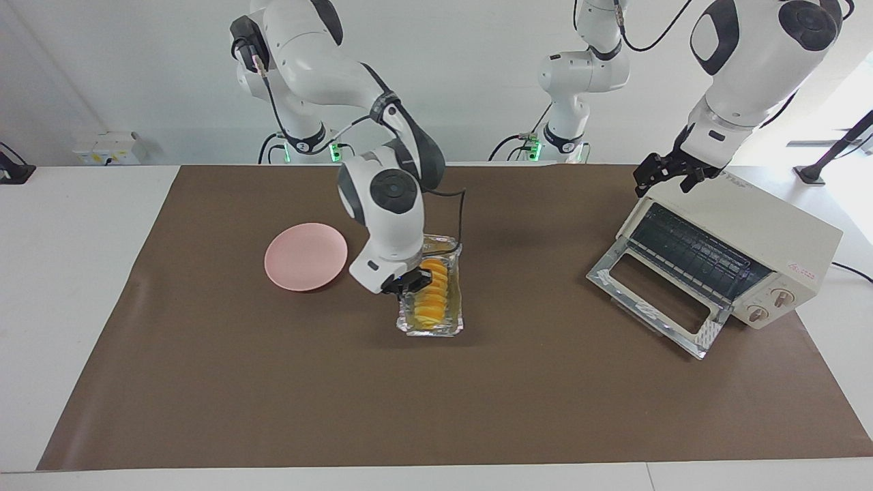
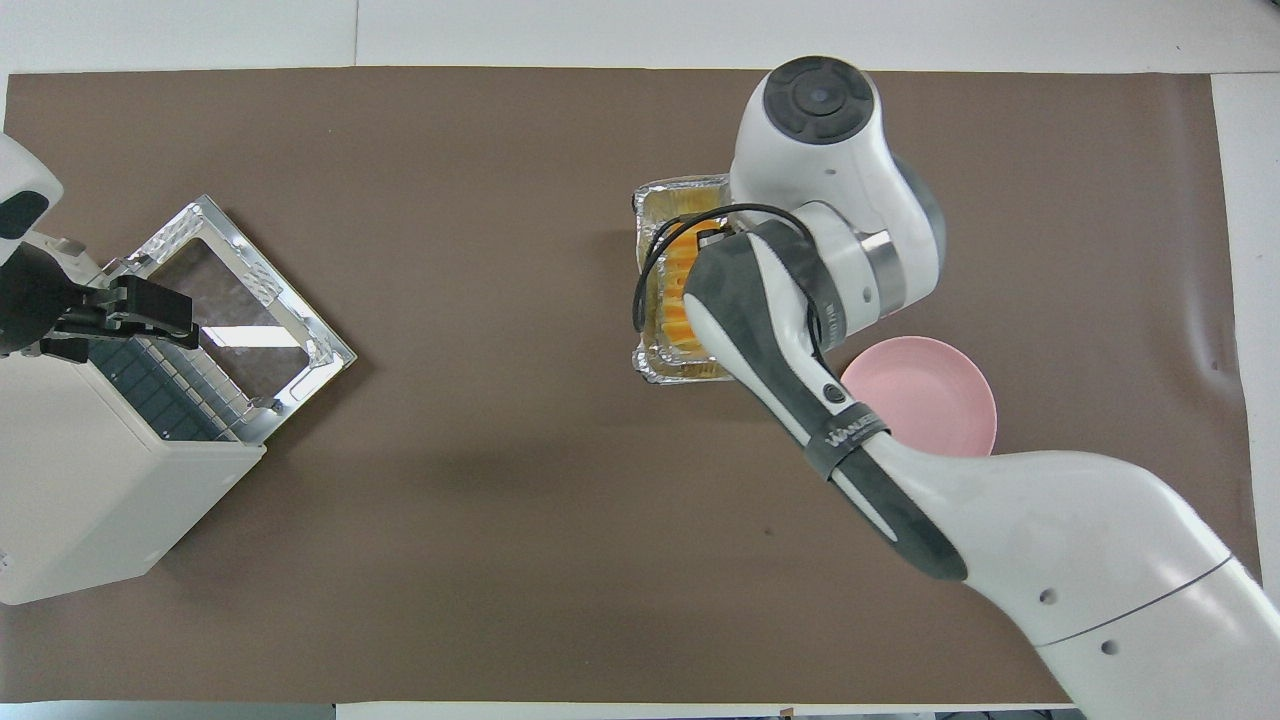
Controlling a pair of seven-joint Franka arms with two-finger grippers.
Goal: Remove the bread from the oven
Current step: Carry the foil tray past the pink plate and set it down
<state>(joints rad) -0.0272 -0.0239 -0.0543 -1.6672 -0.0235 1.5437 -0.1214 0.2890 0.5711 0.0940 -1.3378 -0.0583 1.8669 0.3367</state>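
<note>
Bread [image 1: 432,294] sits in its foil tray [image 1: 431,326] mid-worktop; our right pincer [image 1: 415,280] is down on it, grip unclear. Next, we reckon, that pincer opens. Left pincer [image 1: 667,172] waits, spread, over the open oven [image 1: 723,256].

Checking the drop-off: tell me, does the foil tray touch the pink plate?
Apart. The facing view shows brown mat between the foil tray and the pink plate.
</note>
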